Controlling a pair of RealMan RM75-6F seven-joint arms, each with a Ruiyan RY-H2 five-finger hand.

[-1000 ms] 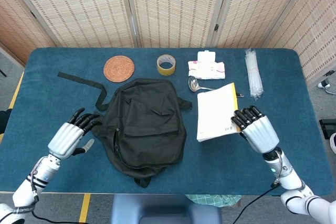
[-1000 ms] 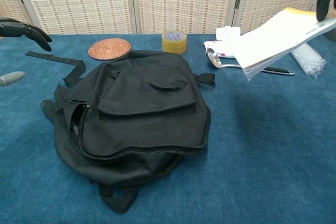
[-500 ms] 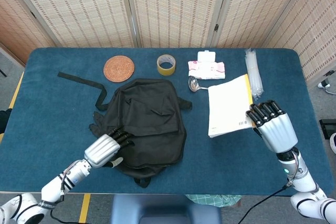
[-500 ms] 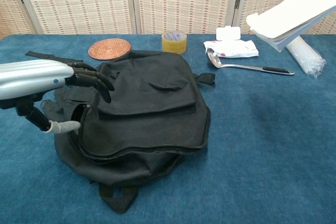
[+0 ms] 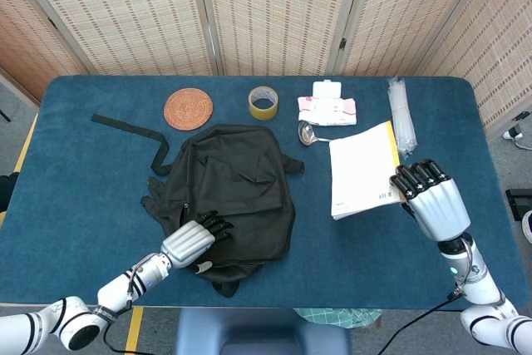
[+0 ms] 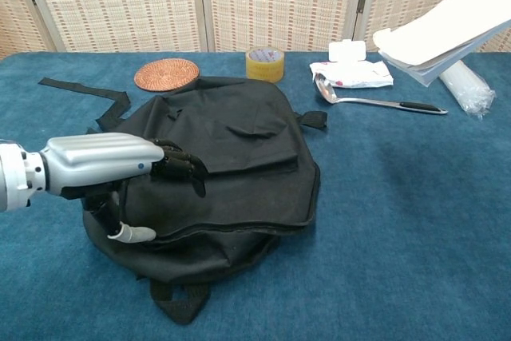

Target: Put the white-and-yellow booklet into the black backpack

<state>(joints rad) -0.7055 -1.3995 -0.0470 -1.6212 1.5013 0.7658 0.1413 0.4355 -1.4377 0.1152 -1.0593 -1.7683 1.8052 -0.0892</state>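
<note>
Silver-backed, the left hand (image 6: 120,161) is laid over the near-left part of the black backpack (image 5: 229,193), its dark fingers (image 6: 182,170) gently curled onto the fabric with nothing grasped. The white-and-yellow booklet (image 5: 362,170) is gripped at its right edge by the right hand (image 5: 431,199) and is held raised above the table (image 5: 75,164), well right of the backpack, whose contents cannot be seen

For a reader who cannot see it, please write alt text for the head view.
The right hand holds a white-and-yellow booklet above a blue table, while the left hand rests on a flat black backpack. Behind lie a woven coaster, tape roll and ladle.
</note>
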